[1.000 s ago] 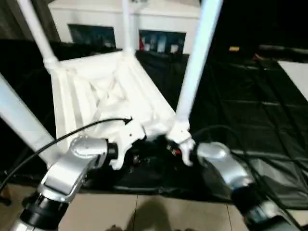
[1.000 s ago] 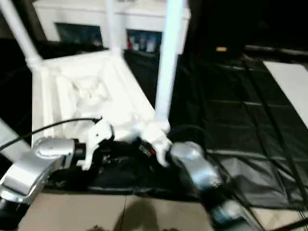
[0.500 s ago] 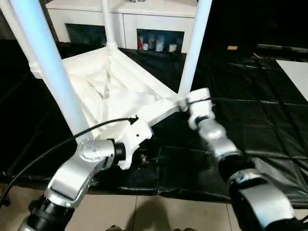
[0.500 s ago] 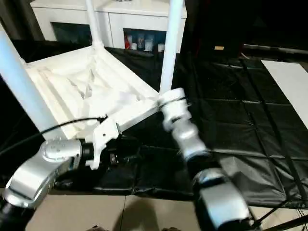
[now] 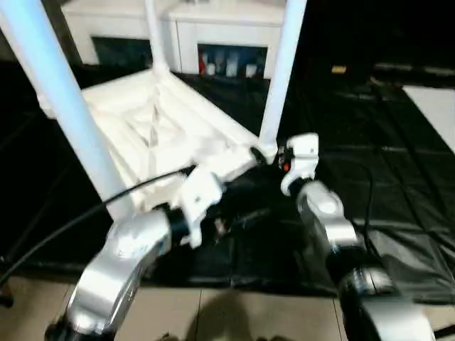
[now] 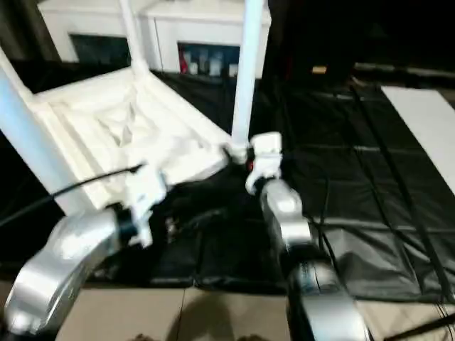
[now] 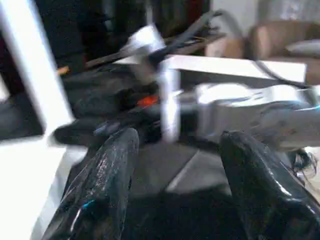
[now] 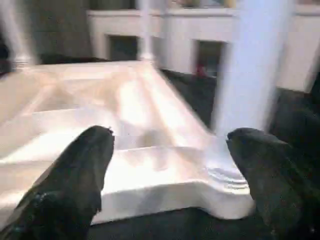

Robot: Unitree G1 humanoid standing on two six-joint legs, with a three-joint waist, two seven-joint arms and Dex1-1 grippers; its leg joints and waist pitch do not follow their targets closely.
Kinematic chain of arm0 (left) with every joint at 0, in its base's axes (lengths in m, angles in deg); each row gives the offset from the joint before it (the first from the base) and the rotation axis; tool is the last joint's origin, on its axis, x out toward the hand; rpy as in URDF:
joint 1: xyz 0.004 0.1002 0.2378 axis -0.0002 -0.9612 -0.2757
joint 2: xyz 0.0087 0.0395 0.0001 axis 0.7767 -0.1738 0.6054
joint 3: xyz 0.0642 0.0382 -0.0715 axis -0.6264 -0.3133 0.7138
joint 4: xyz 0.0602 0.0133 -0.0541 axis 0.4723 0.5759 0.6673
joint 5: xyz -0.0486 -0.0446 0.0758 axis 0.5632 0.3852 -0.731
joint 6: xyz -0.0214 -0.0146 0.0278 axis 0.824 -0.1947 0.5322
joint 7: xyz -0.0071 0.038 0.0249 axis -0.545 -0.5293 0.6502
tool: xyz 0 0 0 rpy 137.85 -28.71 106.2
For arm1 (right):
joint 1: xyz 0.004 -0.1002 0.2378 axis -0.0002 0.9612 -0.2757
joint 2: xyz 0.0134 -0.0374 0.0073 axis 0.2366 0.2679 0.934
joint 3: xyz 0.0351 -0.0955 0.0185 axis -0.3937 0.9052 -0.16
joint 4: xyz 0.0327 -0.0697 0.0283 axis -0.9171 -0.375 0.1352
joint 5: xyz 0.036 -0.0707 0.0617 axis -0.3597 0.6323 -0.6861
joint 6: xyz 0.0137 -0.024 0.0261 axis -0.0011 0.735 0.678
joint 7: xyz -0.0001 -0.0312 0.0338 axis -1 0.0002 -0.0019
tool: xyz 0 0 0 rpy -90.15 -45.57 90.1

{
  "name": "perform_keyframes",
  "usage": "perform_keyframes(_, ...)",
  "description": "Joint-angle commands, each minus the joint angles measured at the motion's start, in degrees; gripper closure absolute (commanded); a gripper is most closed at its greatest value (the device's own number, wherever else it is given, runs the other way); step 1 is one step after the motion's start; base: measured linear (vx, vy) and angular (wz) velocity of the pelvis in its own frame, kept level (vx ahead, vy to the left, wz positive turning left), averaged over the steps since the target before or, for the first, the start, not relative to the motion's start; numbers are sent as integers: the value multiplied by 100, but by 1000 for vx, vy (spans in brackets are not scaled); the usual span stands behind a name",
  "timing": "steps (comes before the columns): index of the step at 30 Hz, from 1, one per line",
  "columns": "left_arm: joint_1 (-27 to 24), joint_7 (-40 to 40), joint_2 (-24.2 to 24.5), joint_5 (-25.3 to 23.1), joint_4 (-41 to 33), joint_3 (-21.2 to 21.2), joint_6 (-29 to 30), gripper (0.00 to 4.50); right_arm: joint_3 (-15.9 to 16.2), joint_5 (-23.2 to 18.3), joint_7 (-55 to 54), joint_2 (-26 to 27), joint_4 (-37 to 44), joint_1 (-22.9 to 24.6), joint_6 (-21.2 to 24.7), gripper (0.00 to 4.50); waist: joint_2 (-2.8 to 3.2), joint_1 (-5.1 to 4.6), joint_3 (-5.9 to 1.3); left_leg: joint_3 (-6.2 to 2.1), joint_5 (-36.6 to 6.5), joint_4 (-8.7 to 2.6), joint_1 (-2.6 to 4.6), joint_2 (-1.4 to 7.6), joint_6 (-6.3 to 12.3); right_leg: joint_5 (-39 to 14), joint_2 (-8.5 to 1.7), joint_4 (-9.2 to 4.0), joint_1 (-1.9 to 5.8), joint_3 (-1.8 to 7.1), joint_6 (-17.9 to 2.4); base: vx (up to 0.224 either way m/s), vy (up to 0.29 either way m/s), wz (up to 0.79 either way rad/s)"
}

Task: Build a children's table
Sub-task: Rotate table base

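The children's table is seen lying upside down on the black-covered work table, its ribbed, X-braced underside turned upward. Tapered white legs rise from its corner sockets: one near leg stands tall at the robot's left, another leg rises from the near right corner socket, and a far leg is planted at the back corner. The top appears tilted, with its near edge toward the robot.

The left gripper is held at the near edge of the tabletop, low and between the two near legs. Its two black fingers are spread apart, and nothing is seen pinched between them; the black cover and the right arm are visible through the gap.

The right gripper is positioned just beside the near right corner socket, at the base of the leg there. Its fingers are spread wide, and in the right wrist view the corner of the tabletop lies between them without being clamped.

Behind the work table, a white cabinet with glass doors is seen, and a pale floor is visible below the table's near edge.
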Motion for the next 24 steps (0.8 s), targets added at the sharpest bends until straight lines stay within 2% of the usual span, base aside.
perform_keyframes(1, -29, 16, -5, 133, -149, 152, -88, 153, 55, -151, 219, -61, 405, 47, 127, 36, 56, 6, -361, -48, -1191, -446, 9, 207, 368, -899, -238, -375, 325, 248, -1118, 0, 0, 0)
perform_keyframes(2, -99, -14, 45, 78, -146, 212, -147, 153, 99, -210, 296, -129, 686, 208, 210, 36, 65, 2, -346, -47, -1461, -464, 51, 201, 264, -1222, -221, -410, 282, 255, -1134, 0, 0, 0)
perform_keyframes(3, -99, -14, 45, 78, -146, 212, -147, 153, 99, -210, 296, -129, 686, 208, 210, 36, 64, 5, -331, -51, -1572, -480, 50, 204, 237, -1373, -225, -435, 281, 254, -1091, 0, 0, 0)
perform_keyframes(4, -172, -60, 25, 90, -134, 353, -249, 133, 128, -268, 407, -210, 1090, 448, 338, 36, 57, 8, -310, -52, -1732, -486, 60, 193, 187, -1639, -220, -468, 268, 262, -972, 0, 0, 0)
perform_keyframes(5, -172, -60, 25, 90, -134, 353, -249, 123, 128, -268, 407, -210, 1090, 448, 338, 36, 59, 25, -306, -58, -1795, -495, 64, 205, 160, -1746, -238, -481, 265, 268, -905, 0, 0, 0)
perform_keyframes(6, -225, -159, -70, 188, -144, 526, -290, 123, 131, -290, 499, -270, 1453, 668, 474, 36, 51, -1, -291, -70, -1910, -507, 48, 193, 109, -1978, -231, -493, 265, 267, -818, 0, 0, 0)
perform_keyframes(7, -249, -445, -204, 99, -113, 704, -495, 104, 160, -202, 492, -334, 1760, 878, 543, 36, 63, 19, -291, -70, -1980, -507, 69, 199, 68, -2136, -243, -524, 238, 272, -734, 0, 0, 0)
perform_keyframes(8, -249, -445, -204, 99, -113, 704, -495, 104, 160, -202, 492, -334, 1760, 878, 543, 36, 60, 14, -287, -77, -2016, -507, 69, 196, 55, -2184, -241, -536, 233, 272, -718, 0, 0, 0)
perform_keyframes(9, -346, -716, -368, 109, -131, 832, -617, 89, 250, -129, 491, -386, 2149, 1160, 738, 36, 49, 11, -284, -84, -2017, -512, 54, 194, 40, -2221, -232, -552, 250, 274, -644, 0, 0, 0)
perform_keyframes(11, -494, -702, -380, 252, -149, 827, -608, 79, 420, -79, 573, -490, 2428, 1344, 953, 36, 11, 31, -288, -102, -1953, -516, 30, 190, 64, -2267, -238, -552, 267, 274, -557, 0, 0, 0)
perform_keyframes(12, -628, -551, -278, 370, -175, 765, -500, 68, 581, 22, 667, -585, 2556, 1439, 1088, 36, 21, 18, -296, -111, -1940, -527, 11, 194, 81, -2325, -242, -556, 255, 273, -526, 0, 0, 0)
perform_keyframes(13, -628, -551, -278, 370, -175, 765, -500, 55, 581, 22, 667, -585, 2556, 1439, 1088, 36, 18, 10, -301, -122, -1899, -524, -1, 186, 82, -2322, -241, -544, 267, 270, -522, 0, 0, 0)
perform_keyframes(14, -749, -296, -71, 491, -218, 711, -323, 55, 693, 162, 683, -645, 2578, 1452, 1195, 36, -12, 8, -291, -125, -1871, -528, -20, 184, 107, -2396, -245, -545, 261, 272, -492, 0, 0, 0)
perform_keyframes(15, -891, 80, 278, 667, -310, 708, 7, 45, 727, 261, 656, -663, 2562, 1404, 1326, 36, 4, 0, -289, -127, -1865, -523, -16, 181, 96, -2445, -252, -540, 245, 281, -504, 0, 0, 0)
perform_keyframes(16, -941, 216, 415, 749, -356, 739, 151, 45, 701, 252, 636, -654, 2574, 1380, 1391, 36, -28, -7, -289, -125, -1852, -524, -29, 171, 109, -2482, -253, -537, 248, 282, -499, 0, 0, 0)
perform_keyframes(17, -1096, 594, 722, 964, -449, 810, 297, 45, 667, 238, 650, -662, 2595, 1356, 1448, 36, -24, -13, -287, -128, -1837, -527, -7, 177, 122, -2510, -246, -540, 230, 288, -508, 0, 0, 0)
perform_keyframes(20, -1391, 1128, 1138, 1221, -521, 1038, 221, 45, 620, 210, 686, -709, 2648, 1337, 1554, 36, 19, 0, -288, -117, -1711, -529, 19, 191, 113, -2200, -228, -515, 210, 299, -633, 0, 0, 0)
perform_keyframes(21, -1545, 1324, 1292, 1324, -465, 1291, -18, 45, 631, 197, 757, -778, 2706, 1338, 1613, 36, -3, 4, -276, -115, -1738, -537, 12, 188, 116, -2122, -222, -493, 222, 297, -681, 0, 0, 0)
perform_keyframes(22, -1569, 1349, 1312, 1348, -449, 1338, -54, 45, 635, 195, 770, -791, 2717, 1340, 1621, 36, 6, 4, -270, -117, -1779, -543, 24, 188, 108, -2150, -220, -504, 219, 293, -684, 0, 0, 0)
perform_keyframes(24, -1761, 1629, 1544, 1485, -273, 1727, -207, 45, 656, 193, 850, -861, 2728, 1336, 1626, 36, 19, 11, -268, -98, -1870, -533, 64, 189, 75, -2106, -216, -512, 196, 303, -713, 0, 0, 0)
